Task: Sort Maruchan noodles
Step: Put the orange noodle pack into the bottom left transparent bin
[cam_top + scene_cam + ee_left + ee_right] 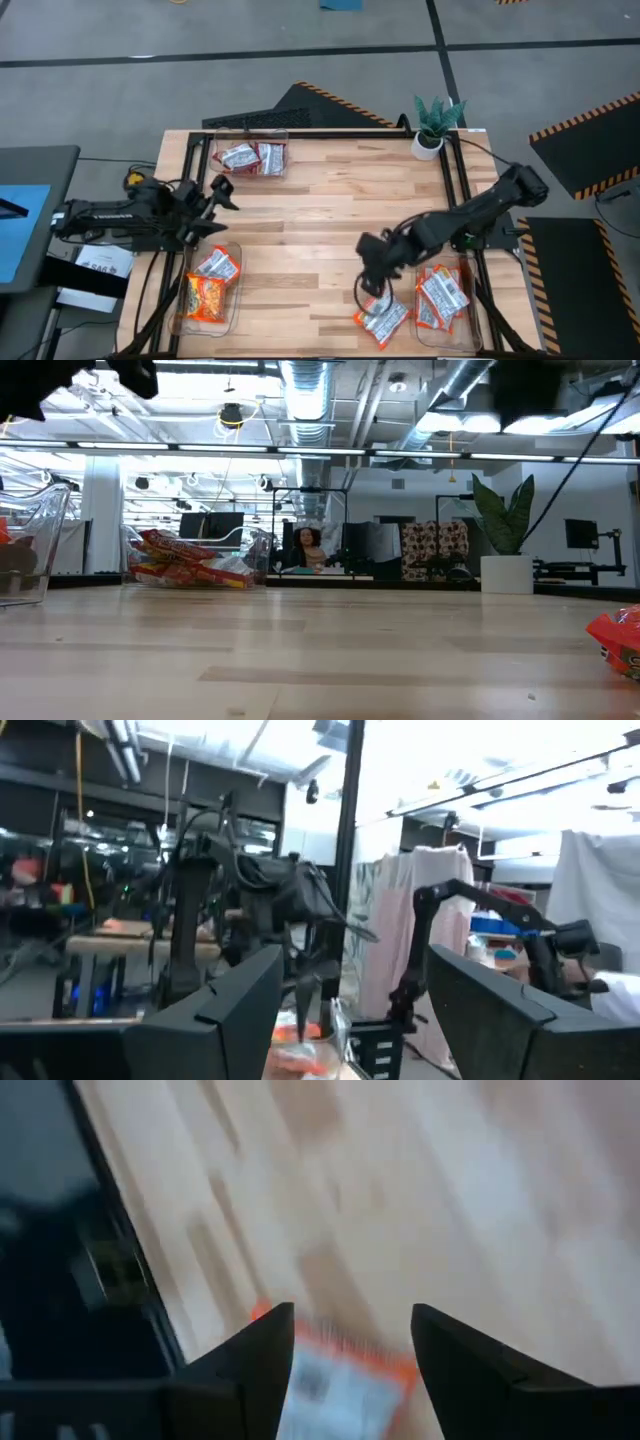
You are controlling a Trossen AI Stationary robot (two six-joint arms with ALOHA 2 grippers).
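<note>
A single loose Maruchan packet (381,319), silver-white with orange edges, lies flat on the table near its near edge. My right gripper (369,289) hovers open just above the packet's far-left side. In the right wrist view a silver-white packet with an orange border (340,1380) shows between the spread fingers of that gripper (350,1320). The left gripper (225,192) waits open at the table's left side, raised and pointing right (355,970). The same loose packet (622,641) shows at the low view's right edge.
Three clear bins hold sorted packets: silver-white ones in the far-left bin (285,150), silver-white and orange ones in the near-left bin (236,300), silver-white ones in the near-right bin (468,310). A potted plant (434,125) stands at the far right corner. Bare wood lies mid-table.
</note>
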